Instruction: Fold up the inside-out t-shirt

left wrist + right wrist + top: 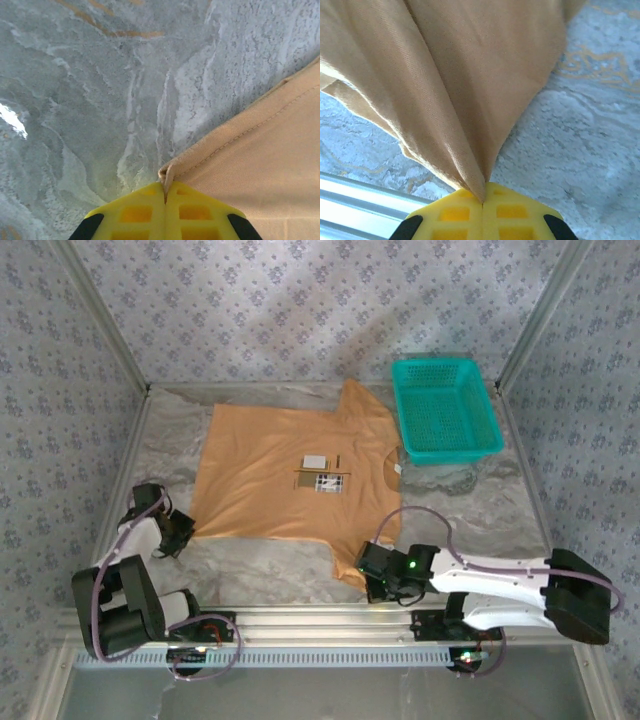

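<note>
The marbled counter [480,510] carries the tan-orange t-shirt [270,480], spread flat at its middle with seams outward, collar toward the teal basket [432,364] just beside it. The left tool [165,192] is clenched on the near hem corner and the right tool [484,197] on the near sleeve, probably so the near edge can be lifted together (cloth tents from the right pinch). How many layers each pinch holds is unclear. White care labels [315,461] are too small to read.
</note>
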`<state>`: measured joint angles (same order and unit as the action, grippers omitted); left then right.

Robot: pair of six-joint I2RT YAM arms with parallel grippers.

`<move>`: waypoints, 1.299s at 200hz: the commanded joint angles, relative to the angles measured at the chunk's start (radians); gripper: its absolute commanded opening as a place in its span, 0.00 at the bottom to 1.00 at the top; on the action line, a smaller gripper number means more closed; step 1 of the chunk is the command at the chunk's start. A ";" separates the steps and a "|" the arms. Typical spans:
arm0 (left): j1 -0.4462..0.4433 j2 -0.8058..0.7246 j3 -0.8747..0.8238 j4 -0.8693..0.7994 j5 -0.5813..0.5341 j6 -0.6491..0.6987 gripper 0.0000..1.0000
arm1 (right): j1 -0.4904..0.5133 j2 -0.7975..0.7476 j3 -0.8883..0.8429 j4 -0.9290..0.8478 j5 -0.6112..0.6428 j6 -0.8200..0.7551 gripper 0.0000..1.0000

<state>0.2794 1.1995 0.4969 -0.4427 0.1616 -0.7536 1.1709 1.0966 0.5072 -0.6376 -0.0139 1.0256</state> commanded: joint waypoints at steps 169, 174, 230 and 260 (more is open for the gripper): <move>-0.029 -0.371 -0.002 -0.224 0.043 -0.063 0.00 | -0.177 -0.388 0.053 -0.381 0.065 -0.015 0.00; -0.032 -0.385 0.005 -0.226 0.039 -0.065 0.00 | -0.197 -0.385 0.071 -0.387 0.074 -0.030 0.00; -0.120 -0.209 0.168 -0.154 -0.055 -0.054 0.00 | -0.660 -0.178 0.338 -0.260 -0.071 -0.356 0.00; -0.144 -0.012 0.302 -0.106 -0.104 -0.016 0.00 | -0.760 0.026 0.482 -0.188 -0.077 -0.481 0.00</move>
<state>0.1463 1.0801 0.6930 -0.5999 0.1253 -0.8013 0.4698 1.0023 0.9012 -0.8989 -0.0566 0.7063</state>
